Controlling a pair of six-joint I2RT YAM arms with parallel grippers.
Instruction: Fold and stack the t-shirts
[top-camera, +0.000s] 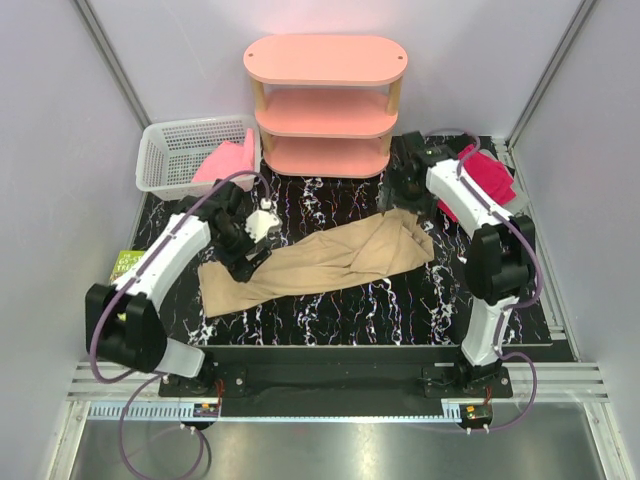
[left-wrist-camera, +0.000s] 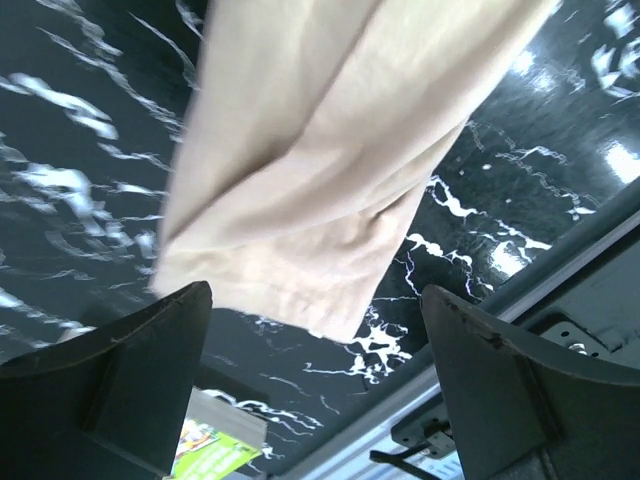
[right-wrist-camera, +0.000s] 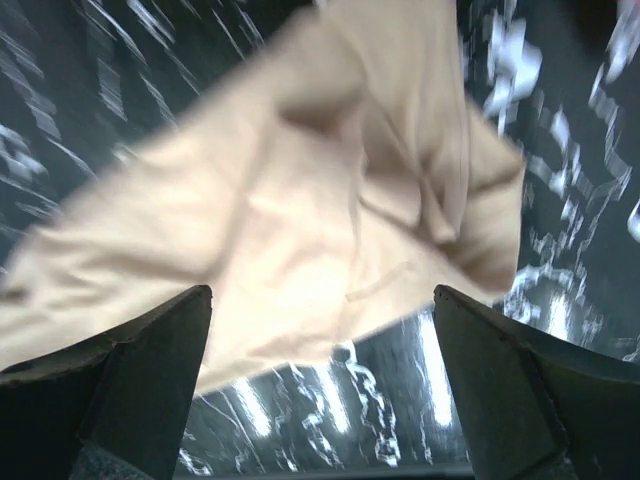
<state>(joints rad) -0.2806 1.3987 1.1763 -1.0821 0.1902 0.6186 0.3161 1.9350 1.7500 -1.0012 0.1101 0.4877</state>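
The tan-beige t-shirt (top-camera: 330, 260) lies crumpled in a long band across the black marble table, from front left to back right. My left gripper (top-camera: 243, 250) hovers open and empty over its left end; in the left wrist view the shirt's corner (left-wrist-camera: 300, 180) lies just beyond the gripper (left-wrist-camera: 318, 290). My right gripper (top-camera: 410, 195) is open and empty above the shirt's bunched right end (right-wrist-camera: 330, 220), with the gripper (right-wrist-camera: 322, 290) over its edge. A magenta-red t-shirt (top-camera: 492, 175) lies at the back right. A light pink t-shirt (top-camera: 225, 162) hangs in the basket. The grey t-shirt shows beneath the magenta-red one.
A white mesh basket (top-camera: 175, 150) stands at the back left. A pink three-tier shelf (top-camera: 325, 100) stands at the back centre. A green packet (top-camera: 125, 265) lies at the table's left edge and also shows in the left wrist view (left-wrist-camera: 215, 450). Metal rails run along the front.
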